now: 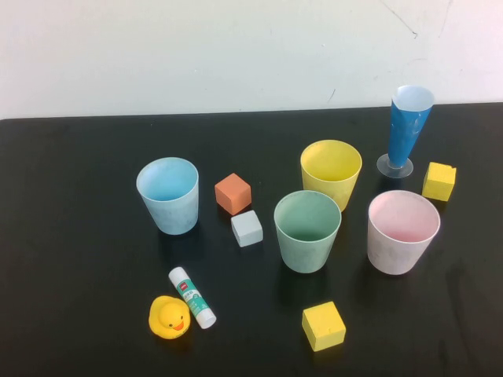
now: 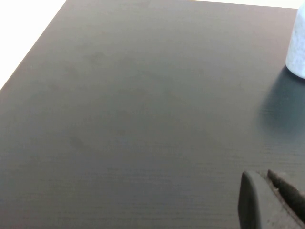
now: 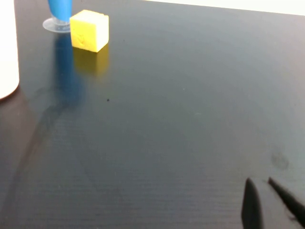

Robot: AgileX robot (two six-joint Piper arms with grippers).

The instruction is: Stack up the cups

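Note:
Four cups stand upright and apart on the black table (image 1: pixel 78 259): light blue cup (image 1: pixel 168 195) at left, yellow cup (image 1: pixel 331 172) at back middle, pale green cup (image 1: pixel 307 230) in the middle, pale pink cup (image 1: pixel 402 231) at right. Neither arm shows in the high view. My left gripper (image 2: pixel 256 174) is shut and empty over bare table, with the light blue cup (image 2: pixel 298 43) some way off. My right gripper (image 3: pixel 259 180) is shut and empty over bare table, far from the pink cup (image 3: pixel 7 47).
A tall blue cone (image 1: pixel 407 126) on a clear foot stands back right beside a yellow block (image 1: pixel 439 181). An orange block (image 1: pixel 233 193) and a grey block (image 1: pixel 247 228) lie between the blue and green cups. A glue stick (image 1: pixel 192 297), a rubber duck (image 1: pixel 169 317) and another yellow block (image 1: pixel 323 325) lie in front.

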